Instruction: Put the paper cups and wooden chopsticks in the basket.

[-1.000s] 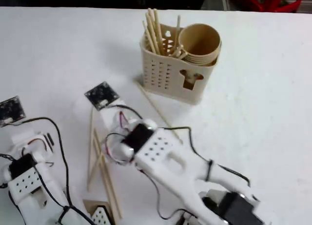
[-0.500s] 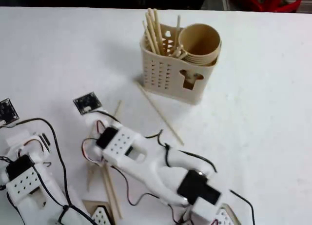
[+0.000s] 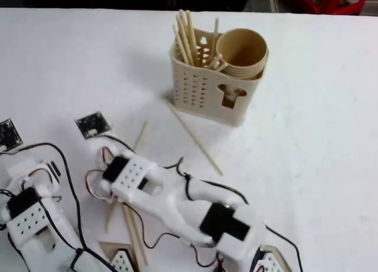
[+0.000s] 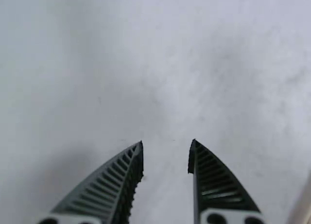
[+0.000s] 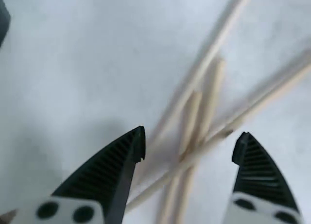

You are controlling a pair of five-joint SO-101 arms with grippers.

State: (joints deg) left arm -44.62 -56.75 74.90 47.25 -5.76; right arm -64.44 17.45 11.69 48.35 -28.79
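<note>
Chopsticks (image 5: 212, 93) — crossed, flat, below spread jaws

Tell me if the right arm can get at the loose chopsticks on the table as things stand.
Probably yes. The right end effector hangs open right over the crossed chopsticks, with nothing between them. The sticks overlap, so it may catch more than one.
</note>
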